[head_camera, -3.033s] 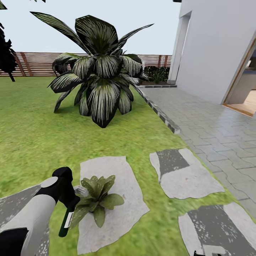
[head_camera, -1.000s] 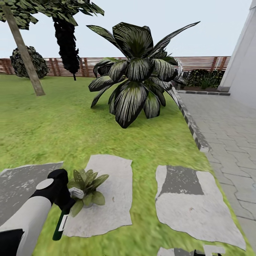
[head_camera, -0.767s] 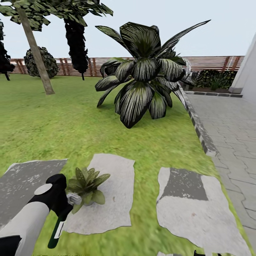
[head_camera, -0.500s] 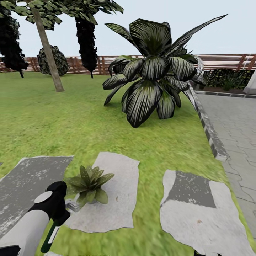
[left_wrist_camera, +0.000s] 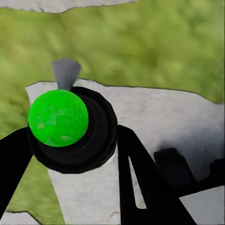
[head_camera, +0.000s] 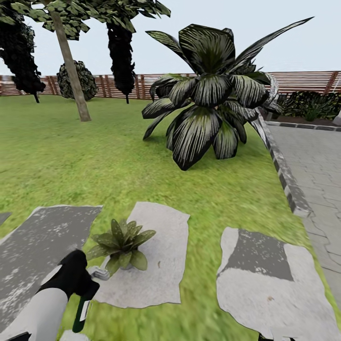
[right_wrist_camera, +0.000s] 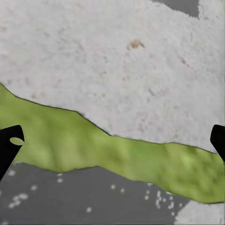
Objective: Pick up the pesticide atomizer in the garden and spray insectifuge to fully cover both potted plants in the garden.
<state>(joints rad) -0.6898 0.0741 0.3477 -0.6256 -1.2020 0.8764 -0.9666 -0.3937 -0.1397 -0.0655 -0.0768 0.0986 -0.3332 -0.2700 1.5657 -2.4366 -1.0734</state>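
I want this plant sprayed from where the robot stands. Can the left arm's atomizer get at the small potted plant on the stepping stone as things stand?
Probably yes. The left gripper holds the pesticide atomizer right beside the potted plant, its pale trigger head next to the leaves, with nothing between them.

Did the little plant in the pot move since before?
No. The potted plant sits at the same left edge of its stepping stone as earlier. The whole head view shifted, so the camera turned, not the plant.

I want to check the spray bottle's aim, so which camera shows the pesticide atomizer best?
The head view: the pesticide atomizer hangs from the left gripper, its pale head beside the potted plant. The left wrist view shows its end between the fingers.
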